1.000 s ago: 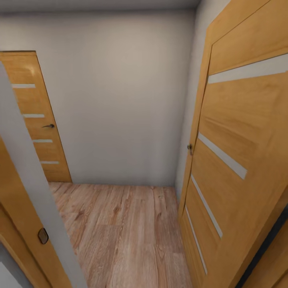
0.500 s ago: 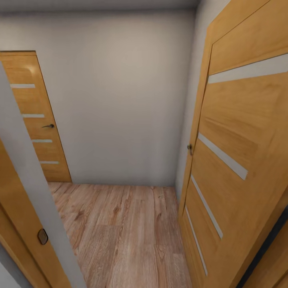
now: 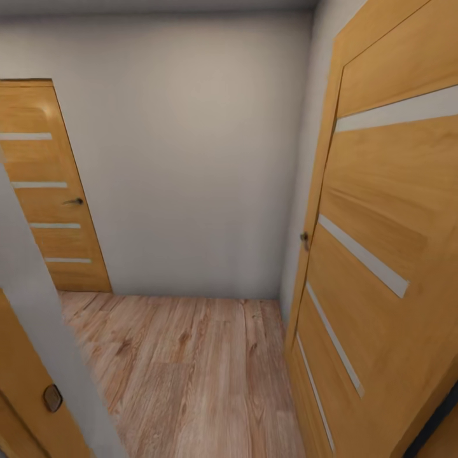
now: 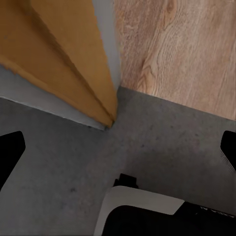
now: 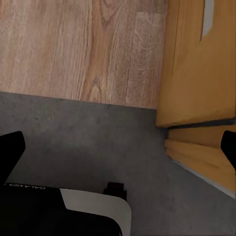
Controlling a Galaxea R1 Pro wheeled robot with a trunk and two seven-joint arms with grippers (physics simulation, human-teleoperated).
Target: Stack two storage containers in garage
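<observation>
The two storage containers are out of view. My left gripper (image 4: 118, 151) hangs open over the dark grey concrete floor (image 4: 162, 147), its black fingertips (image 4: 10, 152) wide apart with nothing between them. My right gripper (image 5: 119, 150) is open in the same way above the floor (image 5: 98, 132), holding nothing. Both hover close to the line where the concrete meets light wood planks (image 5: 73, 44).
Ahead, a small hallway with a wood-plank floor (image 3: 191, 369) ends at a pale wall (image 3: 191, 159). An open slatted wooden door (image 3: 388, 254) stands close on the right. A grey wall edge (image 3: 38, 318) and door frame flank the left. A closed door (image 3: 51, 191) is at the far left.
The whole head picture has shifted slightly: the left wall edge and far door slid leftward and the right door looms larger, so the camera has moved forward.
</observation>
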